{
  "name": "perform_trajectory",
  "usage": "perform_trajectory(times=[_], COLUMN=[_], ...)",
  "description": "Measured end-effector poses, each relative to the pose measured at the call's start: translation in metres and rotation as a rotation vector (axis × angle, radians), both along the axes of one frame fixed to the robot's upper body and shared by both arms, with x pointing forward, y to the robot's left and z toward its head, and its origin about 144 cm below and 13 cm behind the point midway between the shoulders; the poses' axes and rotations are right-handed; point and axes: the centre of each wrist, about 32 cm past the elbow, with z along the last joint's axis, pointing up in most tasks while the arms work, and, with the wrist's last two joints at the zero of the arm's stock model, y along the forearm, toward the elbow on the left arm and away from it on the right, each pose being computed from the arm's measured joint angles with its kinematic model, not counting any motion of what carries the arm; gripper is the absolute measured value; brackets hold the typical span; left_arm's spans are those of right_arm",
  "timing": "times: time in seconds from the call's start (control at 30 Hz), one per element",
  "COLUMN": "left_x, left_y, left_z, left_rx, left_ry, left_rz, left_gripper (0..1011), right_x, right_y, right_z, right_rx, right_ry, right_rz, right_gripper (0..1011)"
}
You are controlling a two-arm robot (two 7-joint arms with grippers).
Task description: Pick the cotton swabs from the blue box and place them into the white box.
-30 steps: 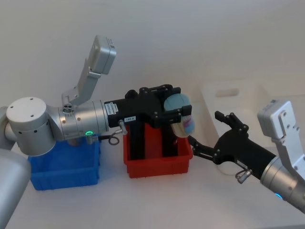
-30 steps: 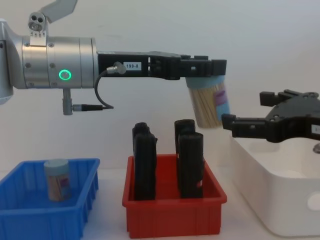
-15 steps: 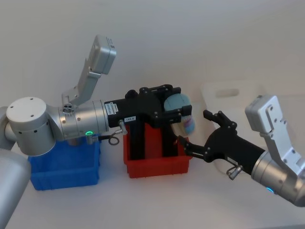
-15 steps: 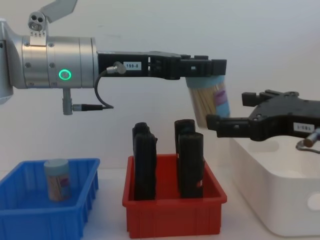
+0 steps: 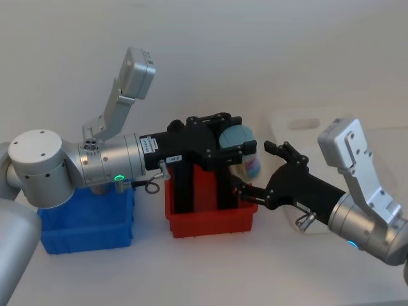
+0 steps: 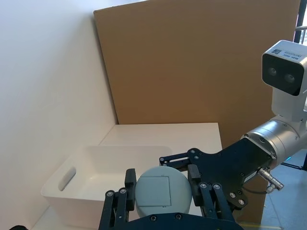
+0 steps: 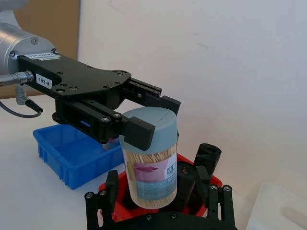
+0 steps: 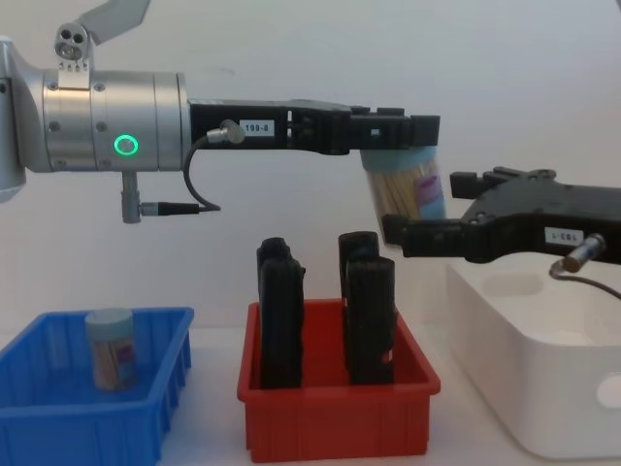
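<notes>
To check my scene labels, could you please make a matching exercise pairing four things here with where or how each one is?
Things:
1. raised cotton swab jar
2. second cotton swab jar
3. black blocks
4. right gripper

States:
A. upright in the red bin
B. open, fingers either side of the raised jar
C. standing in the blue box
D. clamped at its lid by the left gripper, in the air

Pairs: 1-D, 2-C, 3-A, 4-B
</notes>
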Motion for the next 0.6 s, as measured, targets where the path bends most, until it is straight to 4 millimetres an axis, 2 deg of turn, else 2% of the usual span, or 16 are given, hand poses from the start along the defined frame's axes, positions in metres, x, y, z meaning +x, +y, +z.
perform_trajectory(times=[0.17,0.27,0.37,0.53,0.6], left_x=[0.0,0.0,0.0,0.0,0.0], left_y=[0.0,0.0,0.0,0.0,0.0], left_z=[0.0,0.0,0.0,0.0,0.0], left_rx=[0.0,0.0,0.0,0.0,0.0], left_ry=[0.0,0.0,0.0,0.0,0.0], left_rz=[0.0,0.0,0.0,0.001,0.001], left_gripper=[653,654,654,654,654], right_x=[0.0035,0.0056,0.0069,0.0093,0.0098], right_y=[0.0014,0.0023,0.0029,0.0045,0.0047], right_z=[0.0001,-0.0001,-0.0001,-0.0005,-0.0005], right_rx=[0.0,0.002,0.006,0.013,0.015], right_ry=[0.002,0.006,0.008,0.013,0.013], right_rz=[0.007,0.013,0.017,0.029,0.031], right_gripper=[973,873,825,658,636])
